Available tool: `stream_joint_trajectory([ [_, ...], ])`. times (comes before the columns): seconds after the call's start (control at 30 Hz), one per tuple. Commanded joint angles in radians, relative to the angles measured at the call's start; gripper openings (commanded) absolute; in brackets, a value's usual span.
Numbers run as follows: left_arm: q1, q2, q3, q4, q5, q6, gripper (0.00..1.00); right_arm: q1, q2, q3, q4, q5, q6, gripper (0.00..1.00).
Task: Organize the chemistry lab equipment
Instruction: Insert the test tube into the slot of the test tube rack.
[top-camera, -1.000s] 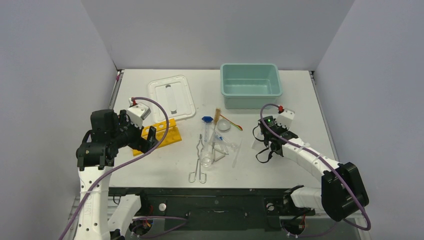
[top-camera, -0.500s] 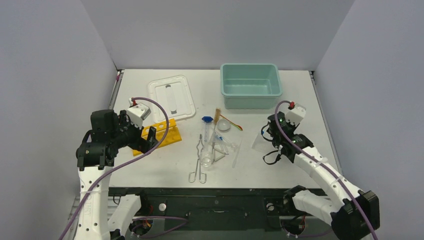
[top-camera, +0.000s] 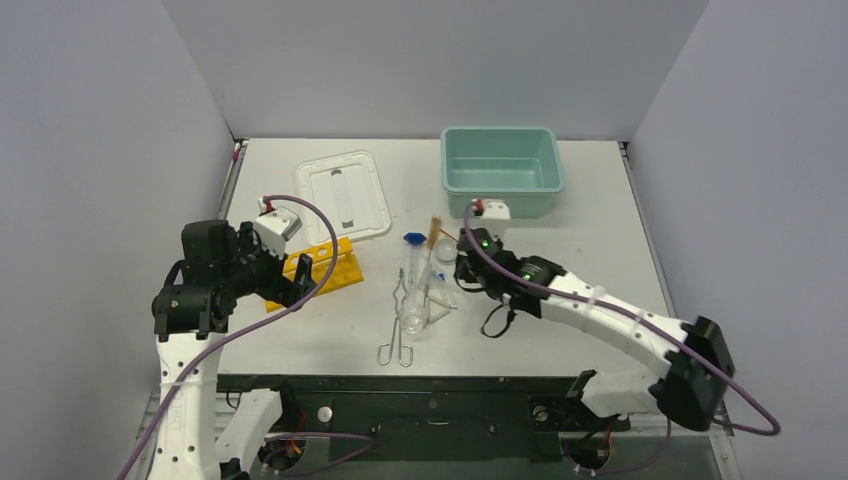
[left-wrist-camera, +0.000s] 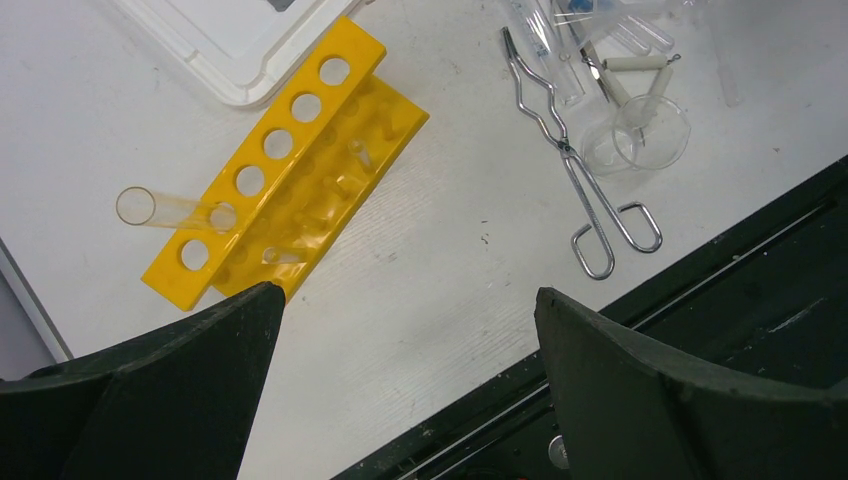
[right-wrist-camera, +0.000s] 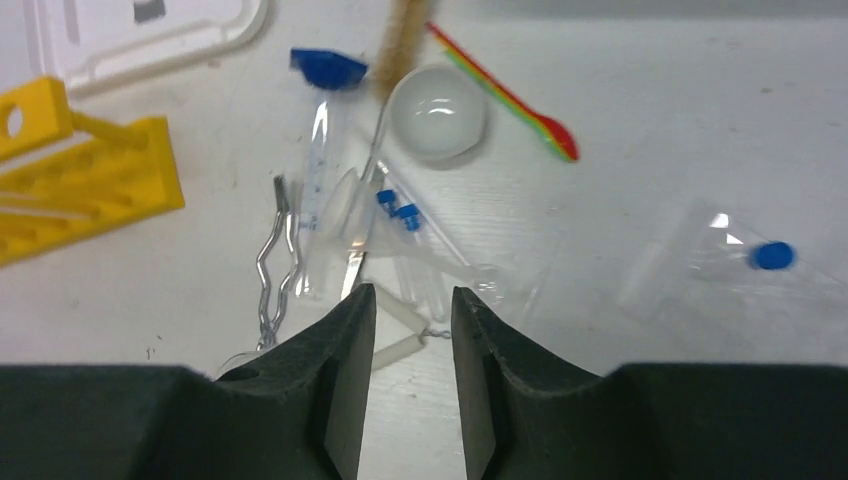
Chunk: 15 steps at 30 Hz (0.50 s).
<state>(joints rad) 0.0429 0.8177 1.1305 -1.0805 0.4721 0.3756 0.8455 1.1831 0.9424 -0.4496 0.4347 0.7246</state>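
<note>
A white table (top-camera: 600, 200) is enclosed on three sides by plain, pale grey walls: a back wall (top-camera: 430, 60) along the far edge, a left wall (top-camera: 100, 120) and a right wall (top-camera: 750, 150) along the side edges. The walls are bare and matt. Narrow metal strips (top-camera: 640, 200) are seen running along the left and right edges of the table. The near edge is bordered by a black frame (top-camera: 440, 400). Even, soft light is cast over everything, and only faint shadows are thrown. Small dark scuffs (left-wrist-camera: 480, 240) are scattered on the white surface.
</note>
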Motion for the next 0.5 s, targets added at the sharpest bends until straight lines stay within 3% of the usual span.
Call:
stream_joint_trajectory([
  [0.0,0.003,0.0,0.042,-0.004,0.015,-0.006,0.97,0.057,0.264,0.137,-0.006,-0.103,-0.065,0.28],
  [0.2,0.004,0.001,0.047,-0.016,0.004,0.003,0.97,0.061,0.405,0.212,0.031,-0.161,-0.08,0.25],
  [0.47,0.003,0.015,0.044,-0.008,0.002,0.009,0.96,0.066,0.497,0.161,0.117,-0.281,-0.047,0.21],
])
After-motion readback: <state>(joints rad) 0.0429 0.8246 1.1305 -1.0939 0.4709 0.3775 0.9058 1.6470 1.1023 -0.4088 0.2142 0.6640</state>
